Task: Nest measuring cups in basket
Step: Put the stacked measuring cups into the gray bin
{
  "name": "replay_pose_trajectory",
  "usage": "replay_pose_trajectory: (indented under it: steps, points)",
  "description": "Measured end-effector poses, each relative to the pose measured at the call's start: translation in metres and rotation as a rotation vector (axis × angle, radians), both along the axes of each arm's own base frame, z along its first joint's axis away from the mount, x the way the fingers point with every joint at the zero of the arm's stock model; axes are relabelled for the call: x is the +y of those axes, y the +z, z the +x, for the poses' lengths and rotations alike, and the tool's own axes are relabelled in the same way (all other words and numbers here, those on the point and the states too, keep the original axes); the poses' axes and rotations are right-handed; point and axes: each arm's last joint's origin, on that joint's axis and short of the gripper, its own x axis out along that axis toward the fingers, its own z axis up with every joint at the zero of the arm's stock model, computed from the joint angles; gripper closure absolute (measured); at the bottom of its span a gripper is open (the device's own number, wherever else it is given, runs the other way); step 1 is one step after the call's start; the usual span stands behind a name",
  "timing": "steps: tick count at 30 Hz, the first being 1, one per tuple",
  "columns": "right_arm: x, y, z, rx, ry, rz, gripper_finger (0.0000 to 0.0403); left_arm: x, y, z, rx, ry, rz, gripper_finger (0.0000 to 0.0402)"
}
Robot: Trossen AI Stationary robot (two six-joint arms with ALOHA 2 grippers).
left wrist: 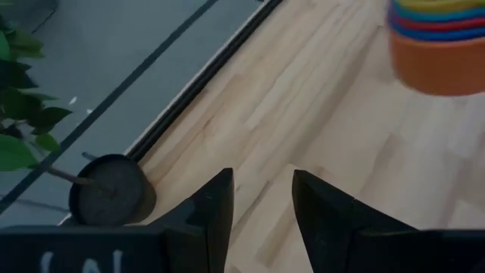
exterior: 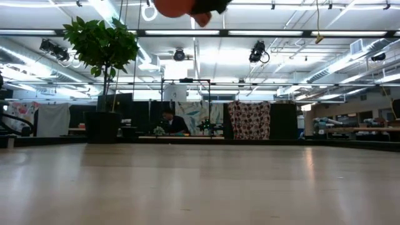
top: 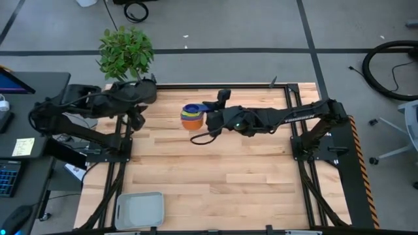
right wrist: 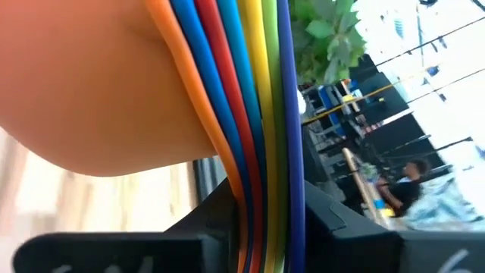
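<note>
Basket (top: 139, 210) only from overhead

A leafy green plant (top: 126, 51) in a dark round pot (left wrist: 112, 189) stands at the light wooden desk (top: 215, 176) corner; a yellow sticky note (top: 23, 146) lies off its edge

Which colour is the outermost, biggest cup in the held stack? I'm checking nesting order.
Orange: the outermost cup wraps the others, clearest in the left wrist view.
</note>
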Motion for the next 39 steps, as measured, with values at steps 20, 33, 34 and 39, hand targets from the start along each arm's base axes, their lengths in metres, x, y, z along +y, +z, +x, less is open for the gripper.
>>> replay_pose_trajectory:
  steps: [20, 33, 34, 39]
  points:
    - [0.052, -0.049, 0.112, 0.152, 0.124, -0.143, 0.0317, -0.02, 0.007, -0.034, -0.052, -0.471, -0.28, 0.026]
    - [0.067, -0.035, 0.117, 0.106, 0.169, -0.177, 0.0317, -0.029, 0.002, -0.018, 0.035, -0.705, -0.397, 0.026]
    - [0.069, -0.035, 0.117, 0.107, 0.174, -0.179, 0.0317, -0.029, 0.001, -0.018, 0.037, -0.713, -0.408, 0.026]
    - [0.08, -0.035, 0.115, 0.101, 0.214, -0.17, 0.0317, -0.03, -0.003, -0.019, 0.098, -0.709, -0.444, 0.026]
